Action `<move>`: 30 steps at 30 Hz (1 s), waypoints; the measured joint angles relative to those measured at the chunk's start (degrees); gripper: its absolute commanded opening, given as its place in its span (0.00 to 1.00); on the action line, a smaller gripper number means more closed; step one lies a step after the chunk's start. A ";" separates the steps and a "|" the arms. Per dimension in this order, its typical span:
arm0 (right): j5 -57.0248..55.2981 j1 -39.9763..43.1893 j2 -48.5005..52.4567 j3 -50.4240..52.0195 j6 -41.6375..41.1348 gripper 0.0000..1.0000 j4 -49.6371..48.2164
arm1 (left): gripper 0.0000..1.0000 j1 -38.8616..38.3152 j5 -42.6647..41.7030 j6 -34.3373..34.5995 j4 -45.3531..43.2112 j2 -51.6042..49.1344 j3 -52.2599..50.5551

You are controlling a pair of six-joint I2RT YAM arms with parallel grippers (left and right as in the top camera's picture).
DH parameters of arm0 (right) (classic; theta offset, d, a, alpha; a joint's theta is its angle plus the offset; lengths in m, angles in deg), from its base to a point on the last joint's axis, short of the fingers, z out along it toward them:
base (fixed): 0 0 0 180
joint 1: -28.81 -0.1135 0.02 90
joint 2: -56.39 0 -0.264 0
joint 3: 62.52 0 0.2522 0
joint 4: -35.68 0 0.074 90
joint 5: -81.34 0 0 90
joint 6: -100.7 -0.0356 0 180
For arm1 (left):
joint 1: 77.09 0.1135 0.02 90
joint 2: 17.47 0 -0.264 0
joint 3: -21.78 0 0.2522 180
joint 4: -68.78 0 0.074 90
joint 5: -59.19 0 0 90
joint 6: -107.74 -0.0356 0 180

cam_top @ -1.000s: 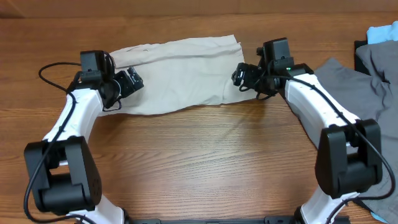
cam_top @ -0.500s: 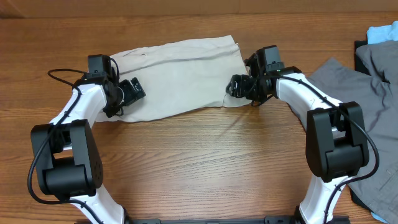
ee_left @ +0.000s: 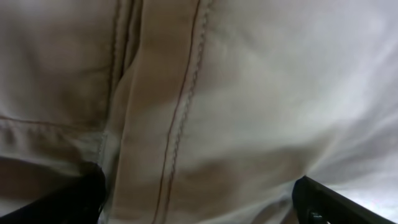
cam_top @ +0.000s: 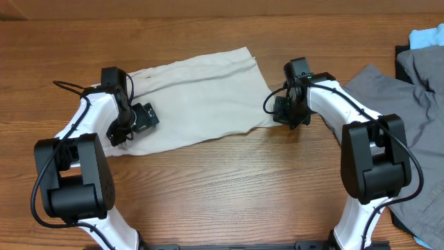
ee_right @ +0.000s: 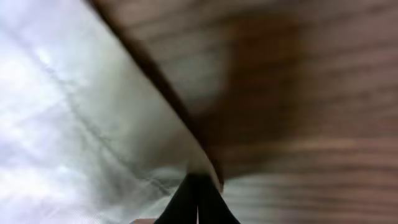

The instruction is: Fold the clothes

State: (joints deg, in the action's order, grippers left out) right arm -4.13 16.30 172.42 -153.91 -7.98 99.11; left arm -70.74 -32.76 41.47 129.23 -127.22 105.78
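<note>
The clothes, pale beige shorts, lie flat across the back middle of the wooden table. My left gripper is low over their left part and stands wide open. In the left wrist view a stitched seam of the shorts fills the frame between the dark fingertips. My right gripper is at the shorts' right edge. In the right wrist view its fingers are shut on the edge of the shorts, which hangs against the brown table.
A grey garment lies at the right, past my right arm. A light blue piece shows at the back right corner. Bare wood runs along the front between the two arm bases.
My right gripper has shut on the shorts' right edge and moved toward the front. The left gripper has moved a little toward the front over the cloth, still open. The shorts' right side has shifted.
</note>
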 measured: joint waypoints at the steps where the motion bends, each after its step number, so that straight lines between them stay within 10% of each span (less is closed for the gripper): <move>1: -0.72 -0.02 -0.44 0.02 -0.72 0.05 1.51 | 1.00 0.00 0.50 -0.20 0.66 0.00 0.00; 7: -4.39 0.20 -6.47 0.76 -1.16 0.21 1.38 | 1.00 0.13 3.28 -1.07 1.92 -0.04 -0.17; 24: 12.02 -4.68 -7.06 -7.67 17.70 0.14 -6.14 | 0.99 0.50 -6.56 -1.49 -6.32 4.42 6.25; 30: 13.09 -5.84 1.03 -7.65 18.56 0.32 -12.09 | 0.96 0.50 -6.91 -1.53 -10.75 4.39 6.25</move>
State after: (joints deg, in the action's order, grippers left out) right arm 8.97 10.46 173.45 -161.56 10.58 87.03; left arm -70.24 -39.67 39.94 118.48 -122.83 112.03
